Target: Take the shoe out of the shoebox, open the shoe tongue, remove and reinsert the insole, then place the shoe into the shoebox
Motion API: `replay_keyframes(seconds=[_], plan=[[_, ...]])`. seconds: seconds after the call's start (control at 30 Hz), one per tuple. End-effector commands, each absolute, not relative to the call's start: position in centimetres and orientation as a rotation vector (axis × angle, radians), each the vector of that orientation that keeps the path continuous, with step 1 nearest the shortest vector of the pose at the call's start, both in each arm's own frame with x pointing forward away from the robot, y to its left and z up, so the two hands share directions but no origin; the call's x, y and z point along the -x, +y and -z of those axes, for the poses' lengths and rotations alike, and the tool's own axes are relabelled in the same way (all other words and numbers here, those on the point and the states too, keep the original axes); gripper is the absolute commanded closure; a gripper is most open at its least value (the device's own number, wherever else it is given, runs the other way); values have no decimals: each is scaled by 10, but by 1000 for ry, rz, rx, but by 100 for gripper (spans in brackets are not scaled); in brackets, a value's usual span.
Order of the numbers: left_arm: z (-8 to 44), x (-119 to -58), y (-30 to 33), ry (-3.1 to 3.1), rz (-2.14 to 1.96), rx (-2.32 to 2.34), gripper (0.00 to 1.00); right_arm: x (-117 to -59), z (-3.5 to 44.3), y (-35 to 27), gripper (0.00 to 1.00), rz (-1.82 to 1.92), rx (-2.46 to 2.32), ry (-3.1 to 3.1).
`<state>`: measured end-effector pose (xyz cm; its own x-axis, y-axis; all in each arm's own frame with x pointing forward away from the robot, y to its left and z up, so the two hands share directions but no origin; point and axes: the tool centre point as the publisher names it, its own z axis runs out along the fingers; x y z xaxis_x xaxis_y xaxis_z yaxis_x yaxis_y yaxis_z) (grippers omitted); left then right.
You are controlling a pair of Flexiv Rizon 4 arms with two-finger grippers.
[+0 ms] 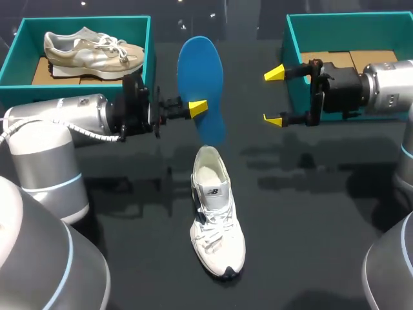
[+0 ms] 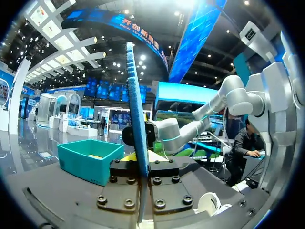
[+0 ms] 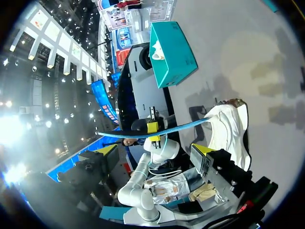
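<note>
A blue insole hangs in the air above the table's middle, long side up, with my left gripper shut on its left edge. In the left wrist view the insole stands edge-on between the closed fingers. Below it a white shoe lies on the black table, heel toward the insole and toe toward the front. My right gripper stands open in front of the right shoebox, to the right of the insole, holding nothing. From the right wrist the insole shows ahead, with the white shoe beside it.
A second teal shoebox at the back left holds a beige shoe. The right box has cardboard on its floor. Dark tabletop lies bare around the white shoe.
</note>
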<state>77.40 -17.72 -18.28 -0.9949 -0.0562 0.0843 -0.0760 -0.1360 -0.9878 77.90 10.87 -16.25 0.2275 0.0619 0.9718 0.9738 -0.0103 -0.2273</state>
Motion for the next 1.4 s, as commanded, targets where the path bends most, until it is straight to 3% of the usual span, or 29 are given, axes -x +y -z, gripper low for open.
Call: replay_keyframes(seconds=[0.03, 0.63, 1.0, 1.4], plan=[[175, -774, -174, -2112, -2419, -29, 100, -779, 163, 110, 0, 1008, 1359, -1081], [145, -783, -171, -2482, -2482, 660, 100, -779, 163, 110, 0, 1008, 1359, -1081], [131, -785, -162, -2566, -2553, 1327, 100, -779, 163, 110, 0, 1008, 1359, -1081], [131, -785, -162, -2566, -2553, 1327, 100, -779, 163, 110, 0, 1008, 1359, -1081]])
